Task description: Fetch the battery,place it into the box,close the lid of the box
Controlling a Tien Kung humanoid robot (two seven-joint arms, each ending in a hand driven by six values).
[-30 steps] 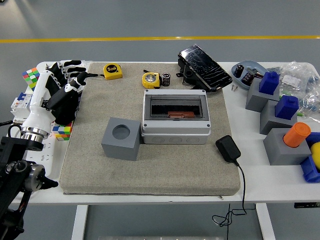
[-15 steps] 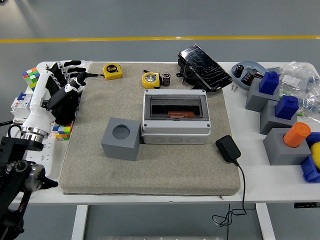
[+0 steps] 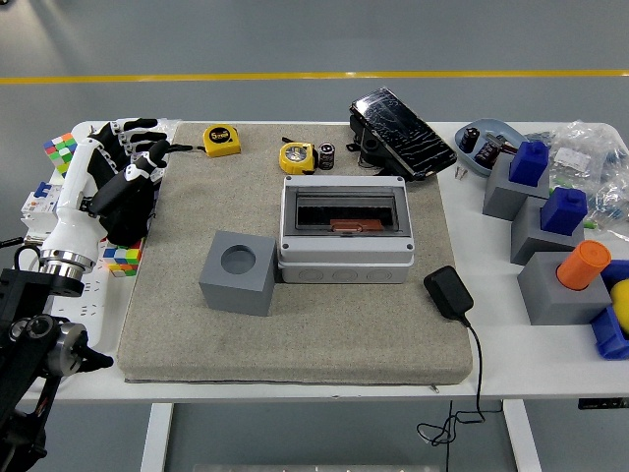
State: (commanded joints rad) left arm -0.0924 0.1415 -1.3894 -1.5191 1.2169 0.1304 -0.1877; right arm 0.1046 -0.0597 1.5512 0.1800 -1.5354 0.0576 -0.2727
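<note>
The battery (image 3: 326, 155), a small black cylinder, stands at the mat's far edge just right of a yellow tape measure (image 3: 297, 157). The grey box (image 3: 346, 258) sits in the middle of the mat. Its smoked see-through lid (image 3: 346, 211) lies flat on top, and a reddish-brown piece shows through it. My left hand (image 3: 133, 162) hovers over the mat's far left corner, well left of the battery and box. Its black-tipped fingers (image 3: 138, 126) are relaxed and hold nothing. The right arm is out of sight.
A grey cube with a round hole (image 3: 237, 272) stands left of the box. A second yellow tape measure (image 3: 221, 140), a black tablet-like device (image 3: 402, 132), a black adapter (image 3: 448, 292) with its cable, colour cubes (image 3: 61, 151) and grey blocks with blue and orange pieces (image 3: 550, 231) surround the mat.
</note>
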